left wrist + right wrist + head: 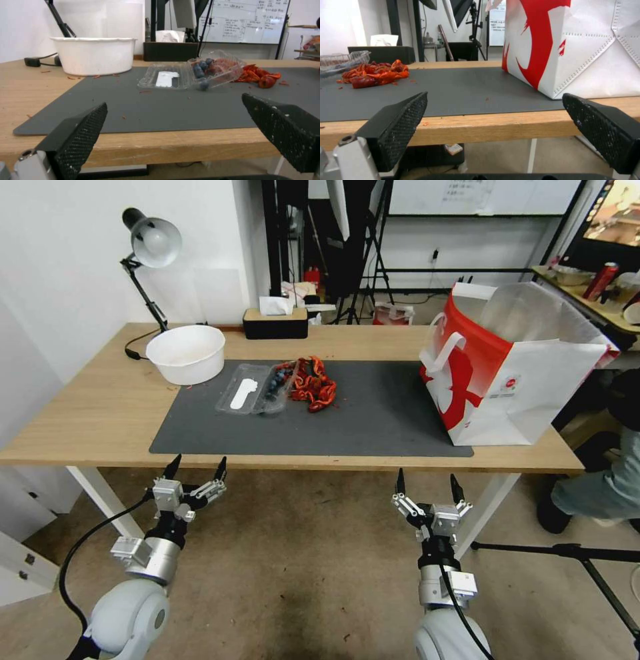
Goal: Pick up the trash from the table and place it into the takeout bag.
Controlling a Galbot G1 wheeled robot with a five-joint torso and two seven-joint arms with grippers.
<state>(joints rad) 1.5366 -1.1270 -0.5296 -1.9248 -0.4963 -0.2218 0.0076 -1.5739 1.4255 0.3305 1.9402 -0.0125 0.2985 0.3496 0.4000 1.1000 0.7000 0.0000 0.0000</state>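
On the dark mat [373, 413] of the table [100, 407] lie a heap of red shellfish shells [313, 383] [375, 73] and an open clear clamshell box with blueberries [257, 388] [186, 73]. A white bowl [187, 353] [95, 56] stands at the mat's far left corner. The takeout bag [513, 373] [573, 47], white with red print, stands open on the table's right end. My left gripper [198, 468] [174, 100] and right gripper [428, 483] [495, 95] hover open and empty just before the table's front edge.
A silver desk lamp [150, 243] and a black-and-wood tissue box [275, 322] stand at the table's back edge. Red crumbs dot the mat and wood near the bowl. A tripod leg [560, 550] crosses the floor at the right.
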